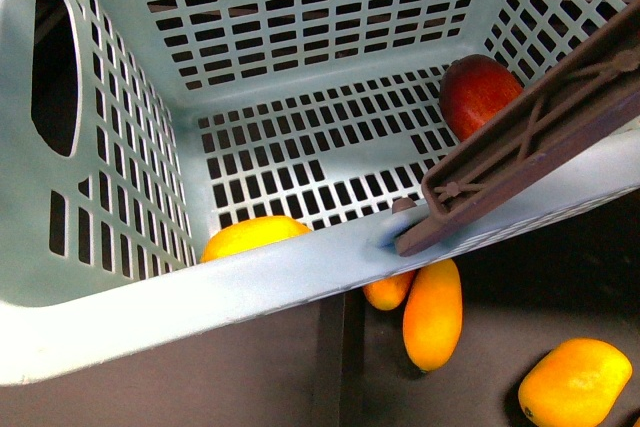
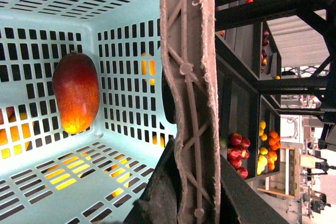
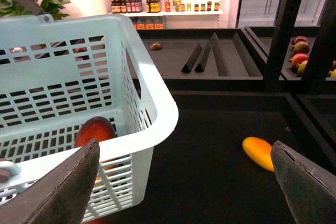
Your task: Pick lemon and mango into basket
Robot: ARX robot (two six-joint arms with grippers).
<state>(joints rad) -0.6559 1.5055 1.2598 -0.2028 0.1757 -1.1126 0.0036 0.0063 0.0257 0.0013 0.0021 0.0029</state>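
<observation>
Inside basket — red mango; right tool spread wide.

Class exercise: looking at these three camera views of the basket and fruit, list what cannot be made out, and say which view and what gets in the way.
- Left gripper: only its dark fingers show, at the bottom; the brown handle fills the middle of the left wrist view.
- Yellow fruit in the front view: the basket rim hides its lower part.
- Red mango in the right wrist view: mostly behind the basket wall.
- Lemon: cannot tell which yellow fruit it is.
</observation>
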